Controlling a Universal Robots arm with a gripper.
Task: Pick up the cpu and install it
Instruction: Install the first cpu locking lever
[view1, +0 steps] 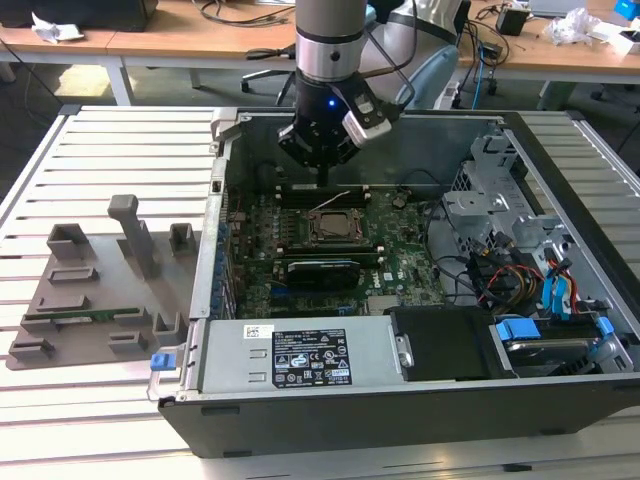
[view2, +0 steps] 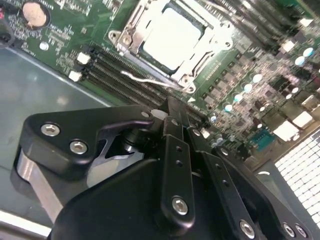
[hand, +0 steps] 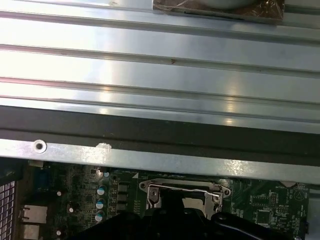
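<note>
The chip (view2: 172, 37) sits flat inside the socket frame (view2: 131, 37) on the green board (view1: 400, 235), apparently already seated. The pincer (view1: 325, 175) hangs just above it, clenched and empty, probably because nothing needs holding. The exterior view adds the open computer case (view1: 400, 420) on the slatted surface (view1: 110, 150).

Electronics lab: an opened black desktop computer case (view1: 560, 420) lies on a slatted white metal tabletop (view1: 110, 150), with cable-strewn wooden desks (view1: 190, 35) behind.
</note>
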